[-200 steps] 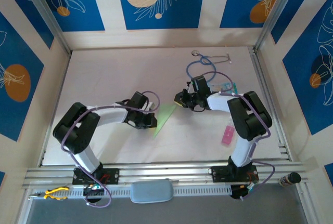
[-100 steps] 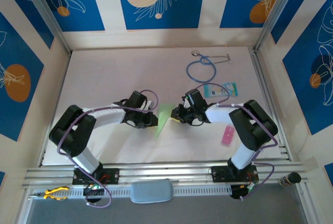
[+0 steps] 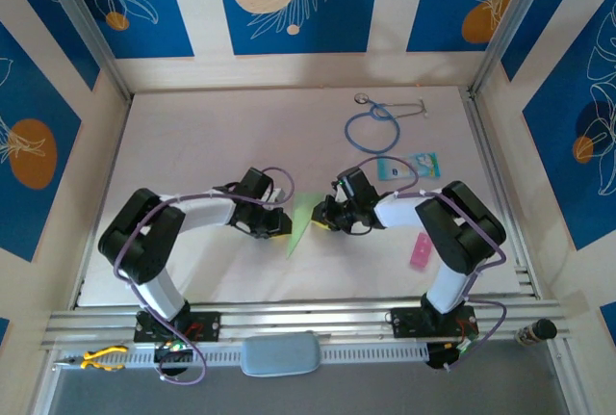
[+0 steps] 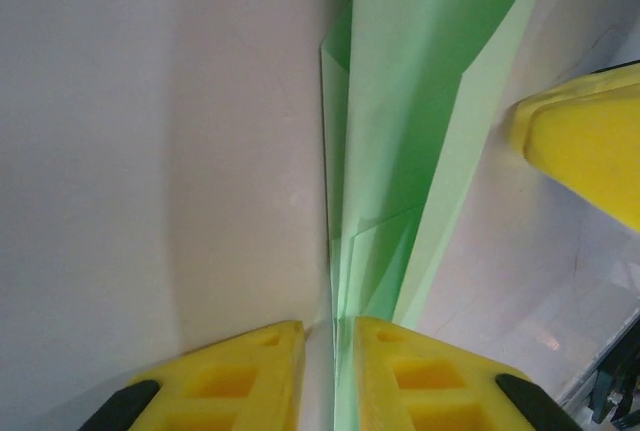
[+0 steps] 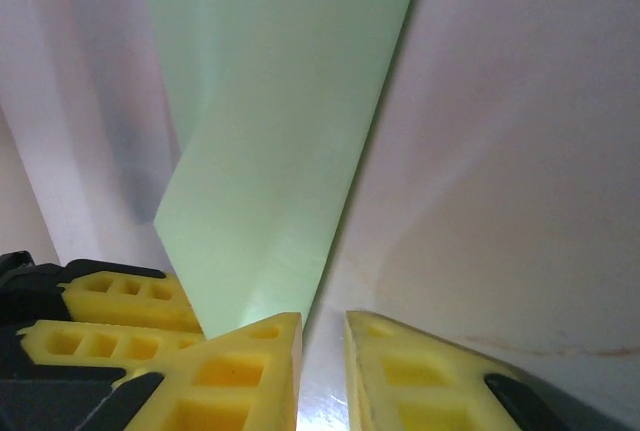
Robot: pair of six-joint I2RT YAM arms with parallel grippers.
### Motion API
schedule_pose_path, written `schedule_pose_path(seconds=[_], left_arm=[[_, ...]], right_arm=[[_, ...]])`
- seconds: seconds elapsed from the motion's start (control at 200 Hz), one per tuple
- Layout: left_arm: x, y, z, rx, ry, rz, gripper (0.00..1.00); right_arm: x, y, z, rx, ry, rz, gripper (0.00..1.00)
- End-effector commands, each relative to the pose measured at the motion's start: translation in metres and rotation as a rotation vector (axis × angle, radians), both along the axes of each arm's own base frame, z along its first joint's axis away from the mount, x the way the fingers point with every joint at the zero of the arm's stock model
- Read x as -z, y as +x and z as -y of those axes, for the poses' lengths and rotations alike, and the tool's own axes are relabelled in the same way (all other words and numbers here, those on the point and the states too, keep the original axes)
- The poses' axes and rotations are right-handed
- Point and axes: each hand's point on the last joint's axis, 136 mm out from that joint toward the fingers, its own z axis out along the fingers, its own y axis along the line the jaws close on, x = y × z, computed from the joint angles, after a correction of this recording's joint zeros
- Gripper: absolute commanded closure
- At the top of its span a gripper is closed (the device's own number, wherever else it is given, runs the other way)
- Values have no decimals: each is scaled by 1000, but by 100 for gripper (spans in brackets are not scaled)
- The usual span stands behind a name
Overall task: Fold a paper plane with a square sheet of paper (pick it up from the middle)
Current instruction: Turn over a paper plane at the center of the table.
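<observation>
The paper plane (image 3: 301, 220), a slim light-green dart, lies on the pale desk (image 3: 192, 145) at the centre of the top view. It points toward the lower edge of the frame and sits between the 2 hands. The left hand (image 3: 279, 225) is just left of it. In the left wrist view its 2 yellow fingers (image 4: 240, 371) stand at the bottom of the frame with a thin slit between them. The plane's long edge runs down into that slit, but whether they pinch it cannot be told. The right hand (image 3: 324, 215) is just right of the plane. In its wrist view the jaws stand slightly apart with bare desk in the gap, holding nothing, and the paper's lower corner meets the frame-left fingertip (image 5: 250, 351). A stethoscope (image 3: 371, 128), a teal-and-white card (image 3: 409, 167) and a pink strip (image 3: 421, 251) lie to the right, well apart from the plane.
</observation>
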Motion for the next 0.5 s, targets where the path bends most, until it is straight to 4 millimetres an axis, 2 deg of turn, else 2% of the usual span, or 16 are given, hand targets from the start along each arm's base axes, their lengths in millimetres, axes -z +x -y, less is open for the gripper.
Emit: schedule_pose_path(seconds=[0.0, 0.315, 0.495], left_arm=[[0, 5, 8, 36, -31, 6, 78], [-11, 8, 21, 52, -113, 15, 74], [-11, 8, 23, 52, -127, 17, 75]], right_arm=[[-2, 1, -10, -19, 27, -11, 82], [3, -5, -16, -35, 40, -29, 83], [5, -8, -16, -40, 37, -33, 83]])
